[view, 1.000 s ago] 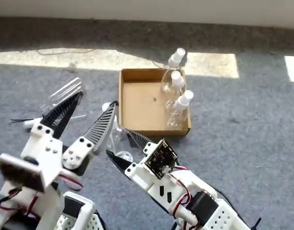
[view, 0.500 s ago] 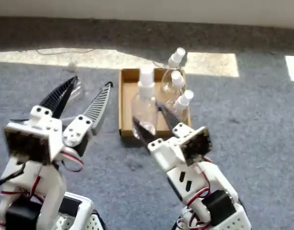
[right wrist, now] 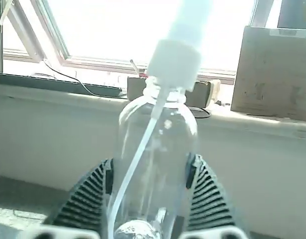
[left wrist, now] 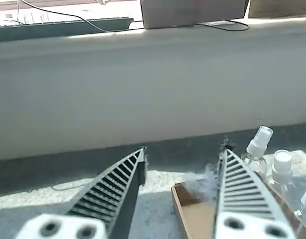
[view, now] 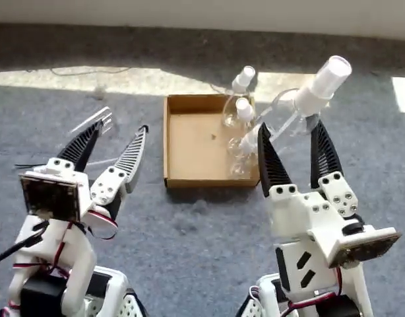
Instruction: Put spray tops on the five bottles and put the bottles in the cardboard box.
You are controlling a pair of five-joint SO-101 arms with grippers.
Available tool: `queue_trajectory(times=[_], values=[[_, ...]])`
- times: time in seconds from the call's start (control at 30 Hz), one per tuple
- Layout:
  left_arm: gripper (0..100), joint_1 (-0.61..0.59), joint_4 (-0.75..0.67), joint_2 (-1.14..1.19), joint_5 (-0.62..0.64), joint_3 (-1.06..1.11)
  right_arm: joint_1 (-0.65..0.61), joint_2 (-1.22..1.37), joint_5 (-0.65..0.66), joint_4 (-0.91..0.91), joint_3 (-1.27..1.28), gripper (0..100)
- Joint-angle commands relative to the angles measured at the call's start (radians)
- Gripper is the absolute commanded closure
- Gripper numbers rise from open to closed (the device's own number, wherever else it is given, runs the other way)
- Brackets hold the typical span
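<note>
Near the cardboard box rim, right fingers clamp a bottle.

Indoor workroom, office-like by the look: grey carpet underfoot, sun patch at eleven o'clock, plain white wall beyond, window sill loaded with loose cables and a brown carton, bright window above.
</note>
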Motion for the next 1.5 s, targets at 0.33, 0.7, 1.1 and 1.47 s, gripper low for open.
queue_trajectory(times=[0.33,0.7,1.1,1.47], values=[[70,0.292,0.106,-0.004,-0.028,0.028,-0.246,0.492,-0.216,0.087,-0.2,99.4],[71,0.077,0.19,-0.128,-0.029,0.14,-0.479,0.535,-0.095,0.096,-0.232,99.4],[71,-0.077,0.184,-0.277,-0.031,0.251,-0.47,0.792,-0.029,0.015,-0.389,99.4],[70,0.033,0.078,-0.277,-0.034,0.328,-0.539,0.792,-0.035,0.016,-0.41,99.4]])
